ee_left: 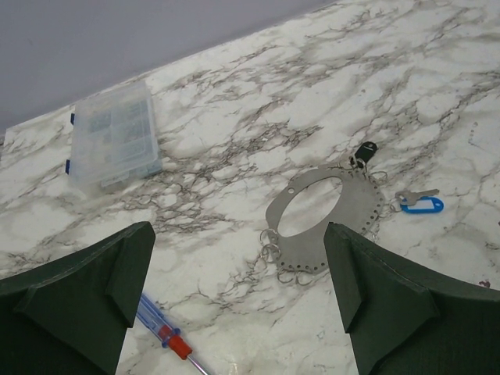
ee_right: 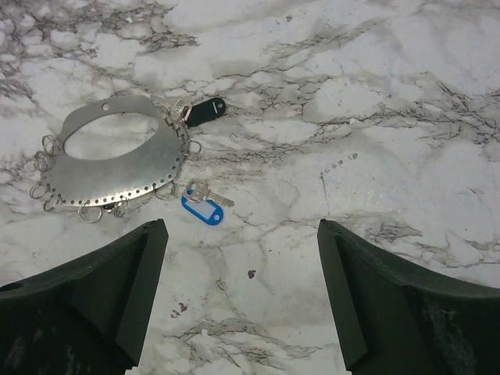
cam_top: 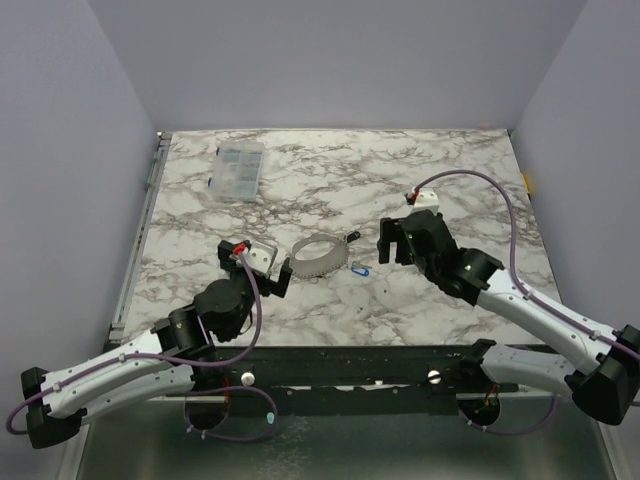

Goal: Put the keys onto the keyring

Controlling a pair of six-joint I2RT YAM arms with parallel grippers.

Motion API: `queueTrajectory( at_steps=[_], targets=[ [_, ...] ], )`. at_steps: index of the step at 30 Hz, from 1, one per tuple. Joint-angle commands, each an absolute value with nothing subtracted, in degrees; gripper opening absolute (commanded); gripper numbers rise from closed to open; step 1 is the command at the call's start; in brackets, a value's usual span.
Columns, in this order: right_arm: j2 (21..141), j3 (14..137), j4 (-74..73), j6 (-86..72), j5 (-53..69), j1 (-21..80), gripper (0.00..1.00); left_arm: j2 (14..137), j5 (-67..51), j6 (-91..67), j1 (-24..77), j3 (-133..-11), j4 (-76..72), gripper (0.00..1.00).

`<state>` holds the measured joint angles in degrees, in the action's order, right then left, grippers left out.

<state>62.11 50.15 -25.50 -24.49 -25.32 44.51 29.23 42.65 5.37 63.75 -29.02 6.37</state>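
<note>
Risk of skidding: small silver key with blue plastic tag (ee_right: 201,205) loose on marble-patterned tabletop (ee_right: 391,156), just beside pale grey perforated keyring band (ee_right: 117,176); black-tagged key (ee_right: 205,110) seemingly attached. Left gripper (ee_left: 242,273) and right gripper (ee_right: 242,266) gaping, empty. Could shove band aside when pinching.

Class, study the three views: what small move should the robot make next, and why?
Probably lower the open right pincer onto the blue-tagged key. The key lies loose beside the keyring, apparently unattached, and that pincer is empty and hovers nearer to it than the left one.
</note>
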Motion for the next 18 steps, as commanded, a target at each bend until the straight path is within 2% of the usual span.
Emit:
queueTrajectory(
  at_steps=[1, 8, 15, 18],
  targets=[
    [57.15, 47.33, -21.44, -25.94, -29.85, 44.43, 0.88, 30.54, 46.12, 6.63, 63.17, -26.64, 3.64, 0.99],
    [48.8, 39.52, -14.14, -22.89, -27.47, 44.47, 0.88, 34.07, 46.41, 5.93, 58.09, -24.77, -0.42, 0.99],
    [42.05, 33.53, -10.6, -19.84, -24.86, 44.47, 0.89, 37.63, 40.88, 3.51, 46.07, -22.14, -6.48, 0.99],
    [40.06, 31.3, -6.53, -20.01, -23.57, 44.47, 0.93, 39.55, 39.15, 2.87, 42.15, -21.74, -7.77, 0.99]
  ],
)
